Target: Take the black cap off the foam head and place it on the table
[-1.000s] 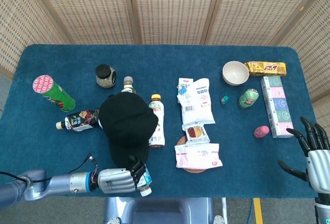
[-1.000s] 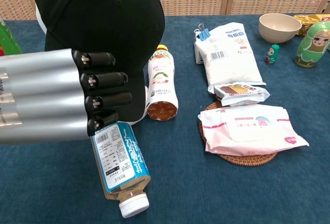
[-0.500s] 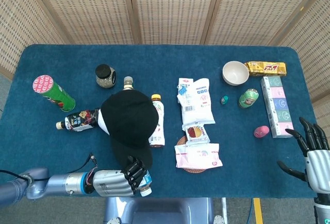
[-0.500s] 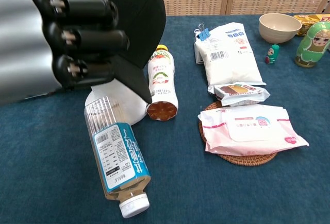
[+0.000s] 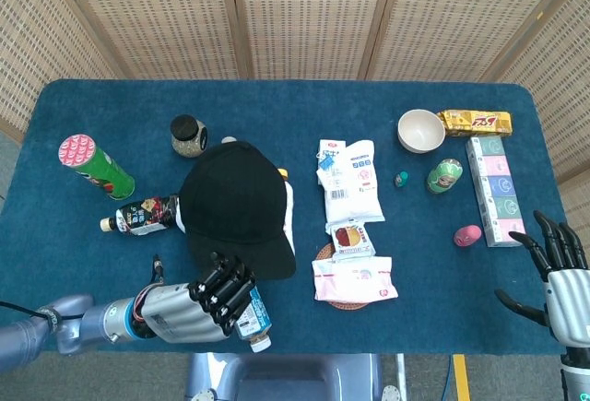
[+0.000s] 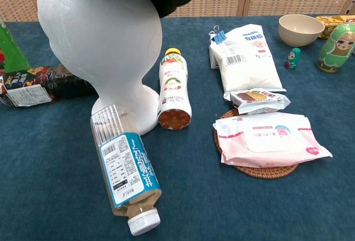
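— Black cloth is what stands out: where is the black cap point(image 5: 236, 207) sitting?

— Over the white foam head point(image 6: 97, 41), whose face is bare in the chest view; only the cap's edge shows at the top of that view. In the head view the cap hides the foam head almost entirely.

— And the left hand point(image 5: 198, 296)?

— Just in front of the foam head, at the cap's near edge, its dark fingers point(image 5: 224, 281) curled up against the brim. Whether they actually pinch the brim, I cannot tell.

— The right hand point(image 5: 559, 272)?

— Well to the right of the foam head, at the table point(image 5: 83, 253) edge, fingers spread, holding nothing.

— What lies close by?

— A clear water bottle point(image 6: 127, 172) lying against the foam head's base, and a juice bottle point(image 6: 174, 88) lying just right of it.
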Controlling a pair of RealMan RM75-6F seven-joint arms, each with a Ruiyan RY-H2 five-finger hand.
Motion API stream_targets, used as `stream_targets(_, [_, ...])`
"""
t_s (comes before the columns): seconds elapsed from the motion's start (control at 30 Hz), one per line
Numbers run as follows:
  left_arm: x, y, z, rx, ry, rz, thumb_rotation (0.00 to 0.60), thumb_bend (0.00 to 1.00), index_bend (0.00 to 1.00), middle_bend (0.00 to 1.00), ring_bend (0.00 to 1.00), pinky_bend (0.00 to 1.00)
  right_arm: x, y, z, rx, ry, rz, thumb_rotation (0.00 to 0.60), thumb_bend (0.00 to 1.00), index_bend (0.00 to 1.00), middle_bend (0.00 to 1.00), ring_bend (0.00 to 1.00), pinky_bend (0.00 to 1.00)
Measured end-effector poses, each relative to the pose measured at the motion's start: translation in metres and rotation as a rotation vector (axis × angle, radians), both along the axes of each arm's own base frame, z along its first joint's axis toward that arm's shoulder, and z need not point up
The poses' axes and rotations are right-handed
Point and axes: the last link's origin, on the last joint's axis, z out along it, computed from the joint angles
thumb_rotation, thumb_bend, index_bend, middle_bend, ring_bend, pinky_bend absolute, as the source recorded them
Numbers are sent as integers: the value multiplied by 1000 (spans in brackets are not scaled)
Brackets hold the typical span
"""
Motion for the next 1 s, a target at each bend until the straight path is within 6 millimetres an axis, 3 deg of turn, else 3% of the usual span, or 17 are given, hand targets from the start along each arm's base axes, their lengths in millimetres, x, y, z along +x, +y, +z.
stream_targets(0.47, [7, 22, 39, 87, -150, 26, 600, 321, 858, 646, 545, 614, 0, 0, -5, 10, 14, -4, 600, 0, 210, 8, 0, 0])
stream_targets(1.0, [-9, 54, 93, 241, -143, 80, 600, 321, 858, 651, 551, 614, 1, -2, -11, 23, 34, -8, 600, 0, 210, 8, 0, 0])
